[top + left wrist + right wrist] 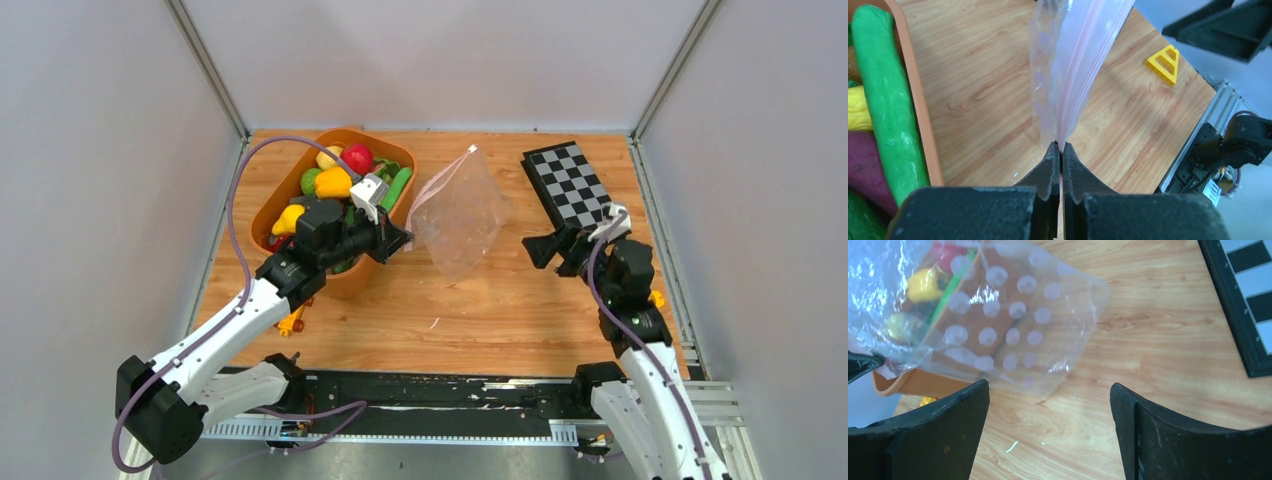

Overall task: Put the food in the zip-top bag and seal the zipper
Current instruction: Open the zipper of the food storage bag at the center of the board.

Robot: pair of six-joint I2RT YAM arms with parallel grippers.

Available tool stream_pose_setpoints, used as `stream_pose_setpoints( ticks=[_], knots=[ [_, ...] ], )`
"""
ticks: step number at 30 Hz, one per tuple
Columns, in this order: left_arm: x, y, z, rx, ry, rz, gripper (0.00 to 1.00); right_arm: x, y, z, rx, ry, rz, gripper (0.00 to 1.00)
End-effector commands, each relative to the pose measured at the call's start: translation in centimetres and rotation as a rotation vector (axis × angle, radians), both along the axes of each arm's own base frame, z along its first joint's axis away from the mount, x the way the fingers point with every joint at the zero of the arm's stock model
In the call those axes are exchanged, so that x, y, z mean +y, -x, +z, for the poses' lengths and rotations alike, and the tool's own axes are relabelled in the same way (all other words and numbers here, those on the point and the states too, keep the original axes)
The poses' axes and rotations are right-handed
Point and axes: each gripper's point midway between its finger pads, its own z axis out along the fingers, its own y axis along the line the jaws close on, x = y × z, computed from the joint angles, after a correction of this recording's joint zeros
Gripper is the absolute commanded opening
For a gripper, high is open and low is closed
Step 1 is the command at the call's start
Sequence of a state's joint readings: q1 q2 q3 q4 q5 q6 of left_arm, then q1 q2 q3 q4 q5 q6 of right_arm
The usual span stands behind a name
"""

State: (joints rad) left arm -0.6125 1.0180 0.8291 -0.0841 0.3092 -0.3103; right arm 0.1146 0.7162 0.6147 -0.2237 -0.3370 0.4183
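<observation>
While pinched in left gripper [1061, 146], clear white-dotted zip-top bag [462, 215].

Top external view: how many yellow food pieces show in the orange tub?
3: one yellow piece at the far end beside the red piece, one mid-tub, one near-left by the left arm, which may hide others.

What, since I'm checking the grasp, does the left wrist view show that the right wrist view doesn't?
Only the left wrist view: a yellow triangle piece on the table. Only the right wrist view: the checkerboard. Both: the left pincer shut on the zip-top bag at its zipper, the right pincer open, holding nothing, the orange tub and the table.
</observation>
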Motion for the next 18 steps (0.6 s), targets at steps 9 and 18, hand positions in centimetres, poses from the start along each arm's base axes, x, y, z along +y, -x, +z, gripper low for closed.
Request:
stream_pose_setpoints(
  ticks=[9,18],
  knots=[
    [-1.1,-0.1,2.6,0.002,0.179,0.007,0.0,4.2,0.5,-6.2,0.163,-0.372,0.109,0.72],
    [-2.2,0.9,4.5,0.009,0.294,-0.06,0.0,7.8,-1.4,-7.7,0.208,-0.452,0.22,0.77]
  ],
)
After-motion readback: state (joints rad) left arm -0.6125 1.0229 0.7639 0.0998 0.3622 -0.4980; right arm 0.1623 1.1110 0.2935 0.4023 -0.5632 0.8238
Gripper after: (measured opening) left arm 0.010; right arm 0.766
